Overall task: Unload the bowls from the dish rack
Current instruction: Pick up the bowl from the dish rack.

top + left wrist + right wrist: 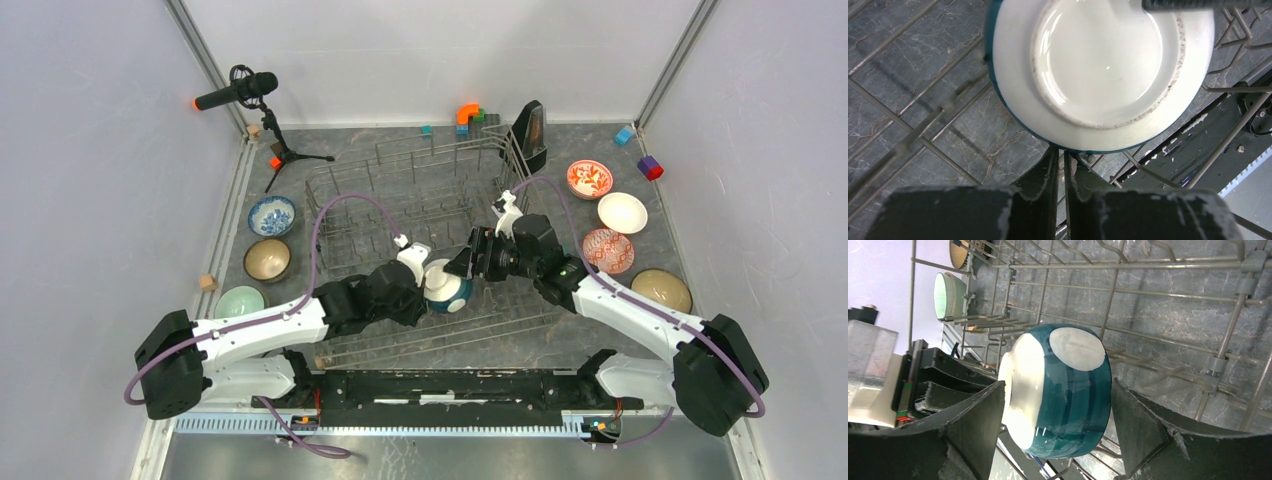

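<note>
Over wire rack (400, 200), glossy teal bowl (447, 291)

My left wrist camera cuts the teal bowl (1098, 75) off at the top edge. Overhead, the left gripper (428, 285) and right gripper (463, 264) hide much of it; its inside seems turned away from me.

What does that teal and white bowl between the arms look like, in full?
The small round teal and white ceramic bowl looks glossy: a teal wall with a white oval patch, a white underside with a speckled foot ring. It is tipped on its side over the grey wire dish rack, underside toward the left end effector, whose fingers are shut beside it. The right end effector holds the bowl, one finger on each side. The bowl's inside is hidden.
</note>
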